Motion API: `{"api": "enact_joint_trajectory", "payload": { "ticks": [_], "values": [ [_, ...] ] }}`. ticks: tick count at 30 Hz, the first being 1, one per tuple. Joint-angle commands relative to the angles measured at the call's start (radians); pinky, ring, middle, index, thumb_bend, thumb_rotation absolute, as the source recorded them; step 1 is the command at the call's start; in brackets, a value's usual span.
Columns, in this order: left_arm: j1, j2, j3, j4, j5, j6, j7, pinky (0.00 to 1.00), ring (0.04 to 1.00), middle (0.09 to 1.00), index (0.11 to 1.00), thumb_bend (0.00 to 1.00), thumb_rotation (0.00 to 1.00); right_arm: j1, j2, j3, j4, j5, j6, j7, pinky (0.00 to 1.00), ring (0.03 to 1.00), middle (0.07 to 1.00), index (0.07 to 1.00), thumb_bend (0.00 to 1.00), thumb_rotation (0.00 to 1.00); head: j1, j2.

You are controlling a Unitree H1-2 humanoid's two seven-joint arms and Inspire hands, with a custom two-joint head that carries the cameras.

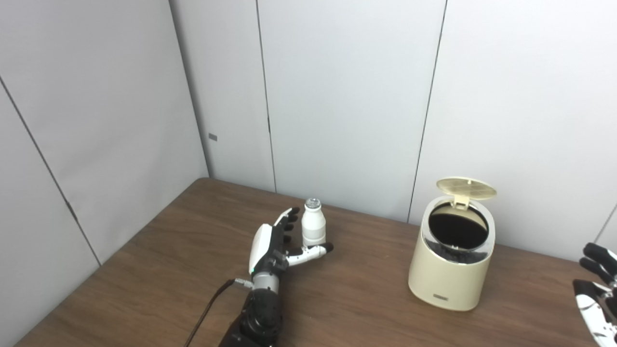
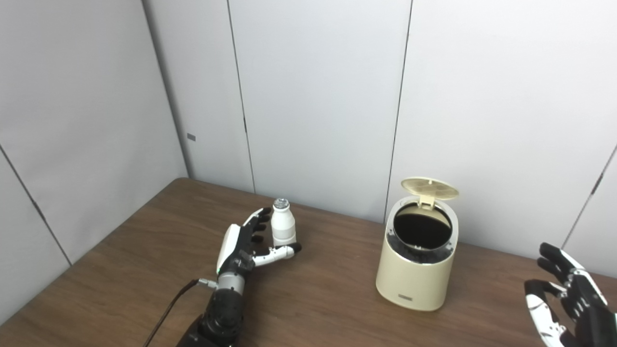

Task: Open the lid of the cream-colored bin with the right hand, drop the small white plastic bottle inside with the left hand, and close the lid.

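A small white plastic bottle (image 1: pixel 313 225) with a silver cap stands upright on the brown table (image 1: pixel 159 270), left of centre. My left hand (image 1: pixel 274 246) rests open around it, fingers at its left side and thumb stretched in front of its base, not closed on it. The cream-colored bin (image 1: pixel 450 262) stands at the right with its round lid (image 1: pixel 466 188) flipped up at the back, showing a dark inside. My right hand (image 2: pixel 566 299) hovers open at the far right edge, apart from the bin.
Grey wall panels (image 1: pixel 347 96) stand close behind the table and along its left side. A black cable (image 1: pixel 207 308) trails from my left wrist toward the front edge. Bare tabletop lies between bottle and bin.
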Motion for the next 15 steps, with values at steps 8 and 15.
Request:
{"api": "enact_joint_trajectory", "payload": {
  "ticks": [8,15],
  "values": [
    [-0.031,-0.010,-0.011,0.058,-0.040,0.001,-0.044,0.70,0.805,0.834,0.874,1.00,0.28,-0.021,0.004,-0.002,-0.038,-0.006,-0.019,-0.008,0.63,0.796,0.821,0.801,0.00,0.36,-0.003,0.002],
    [-0.046,-0.027,0.012,0.125,-0.042,-0.097,0.041,0.66,0.728,0.739,0.769,1.00,0.19,-0.018,0.003,-0.003,-0.035,-0.005,-0.025,-0.008,0.64,0.804,0.828,0.806,0.01,0.36,-0.008,0.002]
  ]
}}
